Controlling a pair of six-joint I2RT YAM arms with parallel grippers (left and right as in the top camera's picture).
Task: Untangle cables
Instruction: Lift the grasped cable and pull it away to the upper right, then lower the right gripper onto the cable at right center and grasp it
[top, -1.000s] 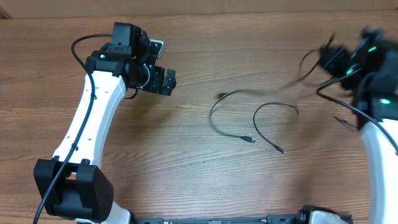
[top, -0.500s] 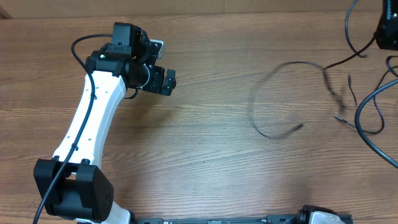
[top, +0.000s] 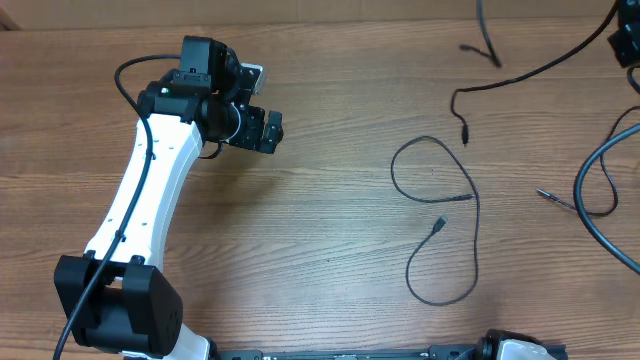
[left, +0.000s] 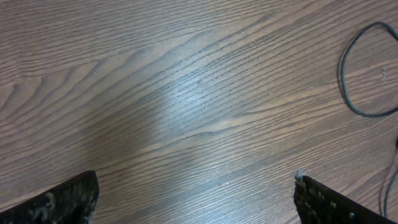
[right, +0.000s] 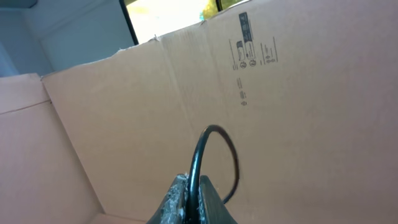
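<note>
Cables of thin black cord (top: 477, 230) pulled apart

A second ago both overlapped mid-bench; now one lies in a loose loop right of centre on the brown wooden bench (top: 320, 250), and the raised strand (top: 520, 78) hangs at far right. Separation looks nearly done. Right fingers (right: 211, 208) are clenched on that strand; left fingers (left: 62, 199) gape wide, holding nothing.

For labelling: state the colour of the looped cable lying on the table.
Black cable, clearest in the overhead view.

The left arm (top: 140, 190) is white with black joints (top: 115, 300), end effector (top: 266, 131) and wire (top: 117, 76)
</note>
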